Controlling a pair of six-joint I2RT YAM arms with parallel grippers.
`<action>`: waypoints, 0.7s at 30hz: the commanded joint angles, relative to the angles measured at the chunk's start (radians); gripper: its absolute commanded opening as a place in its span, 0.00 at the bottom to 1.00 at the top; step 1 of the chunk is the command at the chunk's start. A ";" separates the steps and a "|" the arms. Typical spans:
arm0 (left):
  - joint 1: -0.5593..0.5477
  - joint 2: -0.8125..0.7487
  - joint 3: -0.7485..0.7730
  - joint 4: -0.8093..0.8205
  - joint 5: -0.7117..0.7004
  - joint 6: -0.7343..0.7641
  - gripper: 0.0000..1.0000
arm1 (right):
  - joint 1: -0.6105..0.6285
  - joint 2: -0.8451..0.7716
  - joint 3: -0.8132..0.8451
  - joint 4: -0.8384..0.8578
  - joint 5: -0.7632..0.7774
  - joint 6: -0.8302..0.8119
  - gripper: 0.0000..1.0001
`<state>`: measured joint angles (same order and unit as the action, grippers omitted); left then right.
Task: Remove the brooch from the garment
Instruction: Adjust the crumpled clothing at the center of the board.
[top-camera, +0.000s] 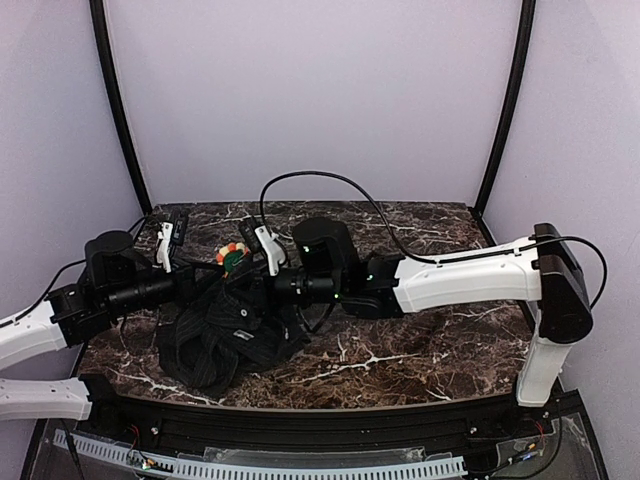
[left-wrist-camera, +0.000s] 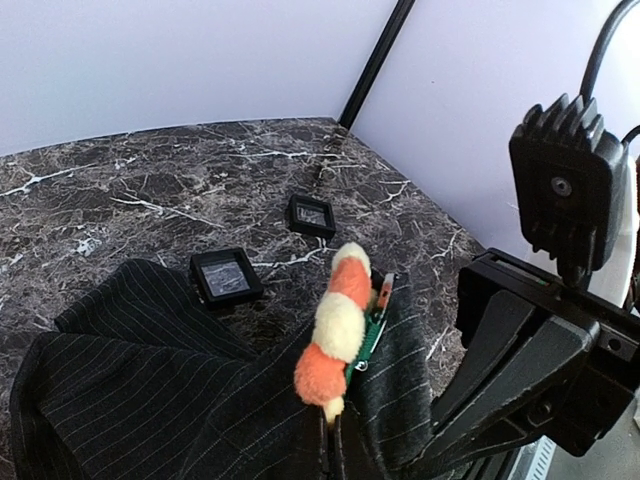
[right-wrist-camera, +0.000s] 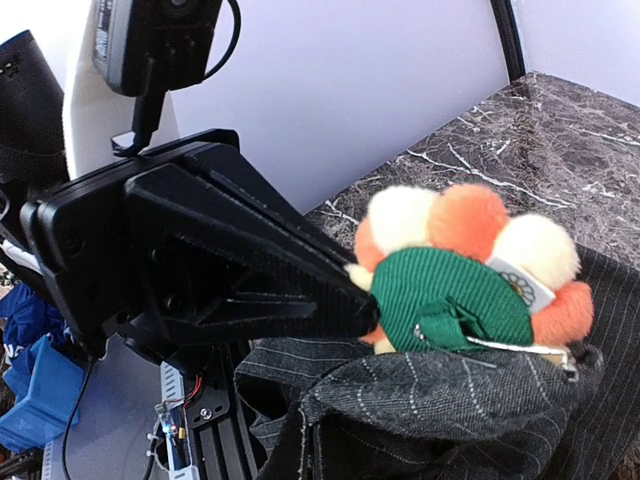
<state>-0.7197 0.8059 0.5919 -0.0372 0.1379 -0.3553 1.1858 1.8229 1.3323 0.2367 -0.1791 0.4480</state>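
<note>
The brooch (top-camera: 233, 256), with orange and cream petals and a green back, sits on a raised fold of the black pinstriped garment (top-camera: 225, 335). In the left wrist view it shows edge-on (left-wrist-camera: 340, 325) above the cloth (left-wrist-camera: 150, 380). In the right wrist view its green back (right-wrist-camera: 450, 295) rests on the cloth fold (right-wrist-camera: 450, 395). My left gripper (top-camera: 215, 272) is shut on the brooch's lower edge (left-wrist-camera: 335, 440), and its tip meets the petals (right-wrist-camera: 355, 305). My right gripper (top-camera: 250, 283) is shut on the garment fold just beside the brooch (left-wrist-camera: 430, 450). Its fingertips are hidden in cloth.
Two small black square boxes (left-wrist-camera: 226, 276) (left-wrist-camera: 312, 215) lie on the dark marble table (left-wrist-camera: 120, 190) beyond the garment. Black frame posts (top-camera: 118, 110) (top-camera: 508, 105) and pale walls close the back. The table's front rail (top-camera: 300, 425) runs along the near edge.
</note>
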 joint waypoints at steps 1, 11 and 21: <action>0.006 -0.003 -0.038 0.097 0.035 -0.034 0.01 | 0.014 0.057 0.081 0.025 -0.015 0.012 0.00; 0.007 -0.024 -0.064 0.143 0.062 -0.061 0.01 | 0.014 0.032 0.088 0.008 0.007 -0.003 0.22; 0.017 -0.100 -0.017 0.018 0.054 -0.024 0.01 | -0.008 -0.243 -0.122 0.010 0.047 -0.054 0.76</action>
<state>-0.7143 0.7349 0.5388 0.0353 0.1791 -0.4030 1.1908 1.6859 1.2732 0.2104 -0.1619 0.4179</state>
